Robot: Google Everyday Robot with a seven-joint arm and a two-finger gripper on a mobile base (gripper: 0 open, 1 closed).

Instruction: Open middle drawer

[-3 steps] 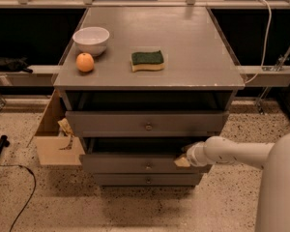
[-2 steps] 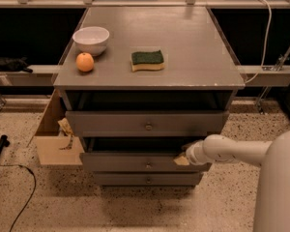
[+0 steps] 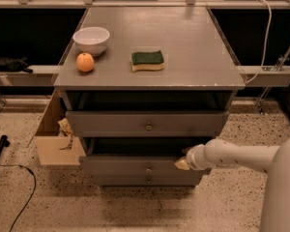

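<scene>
The grey cabinet point(image 3: 150, 88) has three drawer fronts. The middle drawer point(image 3: 130, 166) is a shallow grey front with a small round knob point(image 3: 148, 168). It stands slightly out from the cabinet, with a dark gap above it. My gripper point(image 3: 182, 164) is on the end of the white arm point(image 3: 232, 154), which comes in from the right. It sits at the top right edge of the middle drawer front, to the right of the knob. The top drawer point(image 3: 147, 123) and the lowest drawer point(image 3: 147, 180) lie above and below it.
On the cabinet top are a white bowl point(image 3: 91, 39), an orange point(image 3: 85, 62) and a green-and-yellow sponge point(image 3: 147, 60). An open cardboard box point(image 3: 55, 134) stands on the floor against the cabinet's left side. A black cable point(image 3: 19, 197) lies at the lower left.
</scene>
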